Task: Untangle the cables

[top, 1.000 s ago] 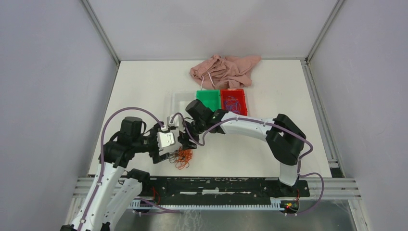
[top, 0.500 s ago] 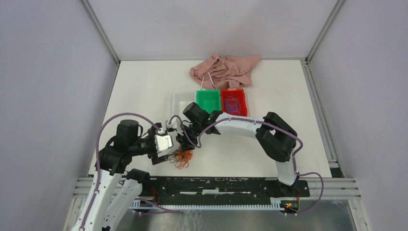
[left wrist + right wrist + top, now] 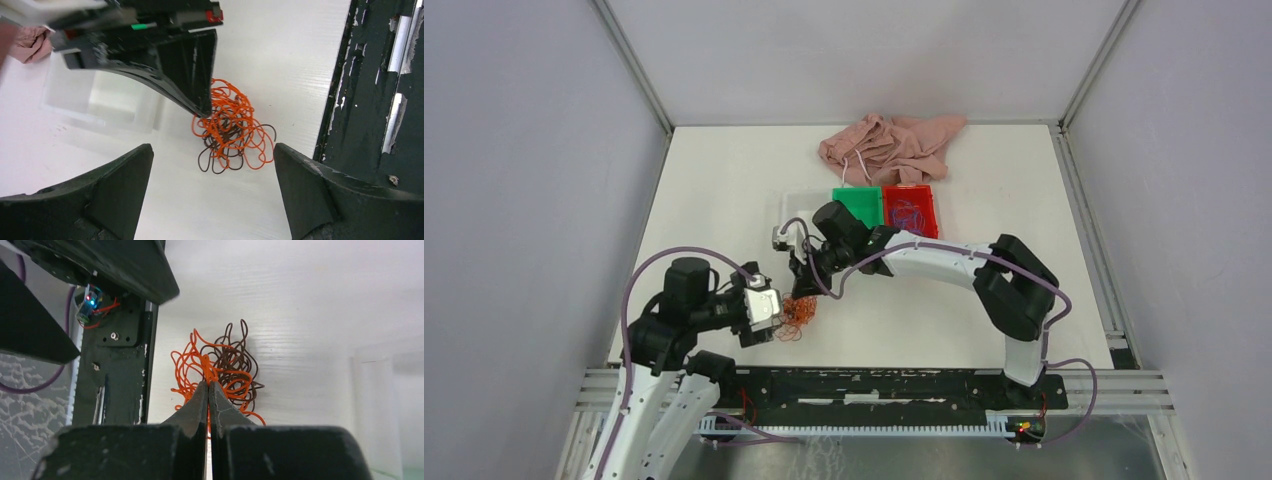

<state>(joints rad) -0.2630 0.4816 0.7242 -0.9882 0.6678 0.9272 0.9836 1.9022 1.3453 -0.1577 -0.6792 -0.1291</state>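
Some cables (image 3: pixel 227 365) behind right tool (image 3: pixel 208 385)

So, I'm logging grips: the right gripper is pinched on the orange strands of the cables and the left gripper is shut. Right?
Not quite: the left gripper is open, its fingers wide apart, as the left wrist view shows. The right gripper is indeed pinched on the orange strands of the cables.
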